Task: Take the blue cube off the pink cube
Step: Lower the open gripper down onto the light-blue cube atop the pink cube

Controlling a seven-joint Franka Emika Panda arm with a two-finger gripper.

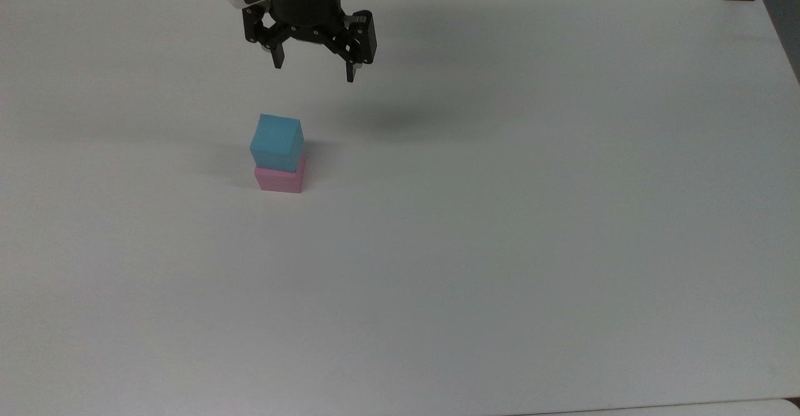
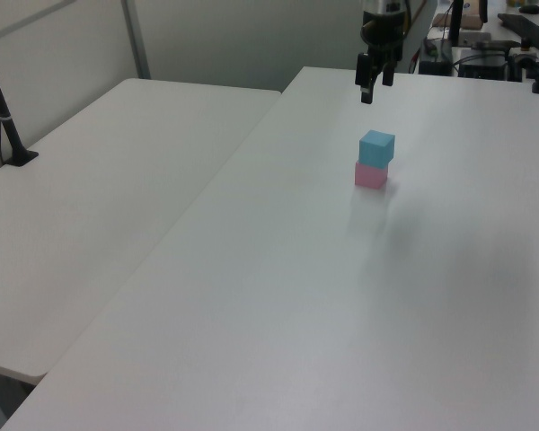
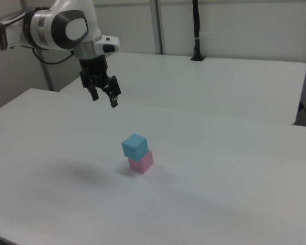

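The gripper (image 1: 314,71) hangs empty with fingers spread wide. The blue cube (image 1: 277,142) sits on the pink cube (image 1: 280,178), below the gripper and toward the top view's lower left.

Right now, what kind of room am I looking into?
Probably a robotics lab or workshop: a robot arm hangs above a plain white table bearing two stacked foam-like cubes, with equipment and cables on a bench behind.

The white arm (image 3: 61,28) is reaching in from the right view's left, its black gripper (image 1: 314,69) pointing downward, its fingers (image 1: 278,57) standing spread apart and holding nothing.
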